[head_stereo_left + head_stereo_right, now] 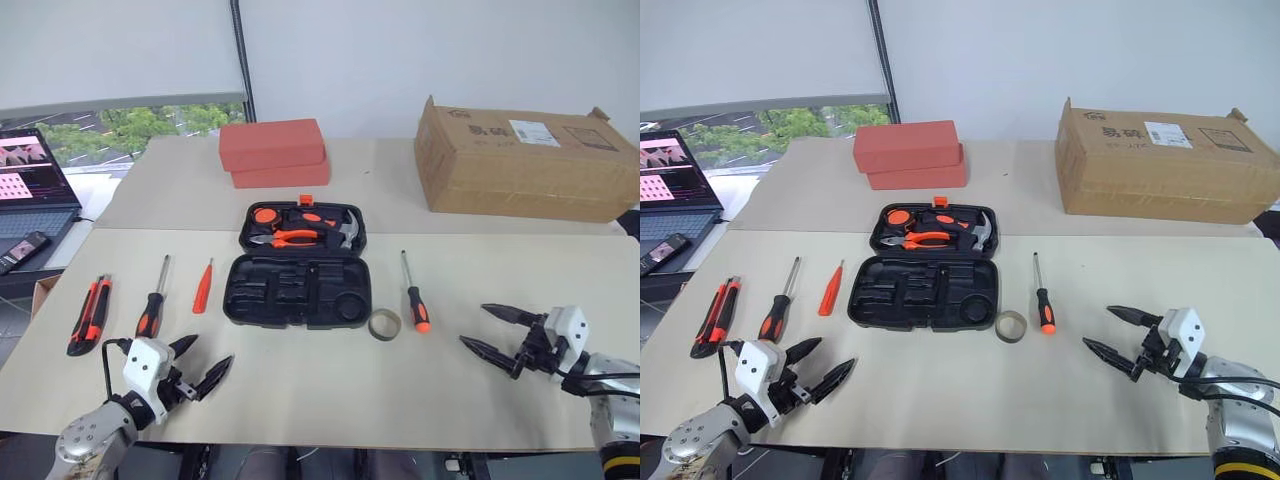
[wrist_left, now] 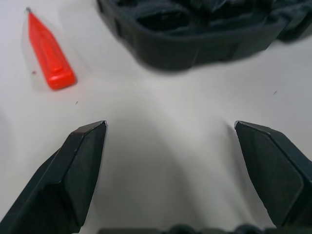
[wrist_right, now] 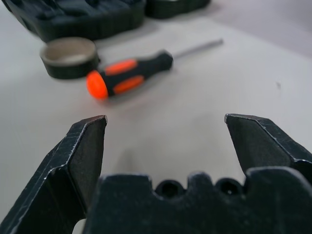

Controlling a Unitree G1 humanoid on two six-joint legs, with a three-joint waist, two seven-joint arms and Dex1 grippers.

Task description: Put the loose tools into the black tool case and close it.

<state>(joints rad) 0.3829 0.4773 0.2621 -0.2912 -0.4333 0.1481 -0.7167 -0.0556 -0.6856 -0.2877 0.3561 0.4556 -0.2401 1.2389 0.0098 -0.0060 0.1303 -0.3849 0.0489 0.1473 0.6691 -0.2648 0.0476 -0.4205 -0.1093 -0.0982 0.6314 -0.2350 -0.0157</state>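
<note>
Both grippers, left [image 1: 203, 368] and right [image 1: 489, 330], hover with jaws released, empty. Black tool case [image 1: 297, 290] lies open; ring roll [image 1: 385, 324] touches its right corner, small orange screwdriver [image 1: 203, 288] lies just left.

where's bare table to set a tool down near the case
Bare: the near strip of the table between the left gripper and right gripper, below the black tool case. Crowded: left of the case, utility knife and screwdrivers; right, ring roll.
</note>
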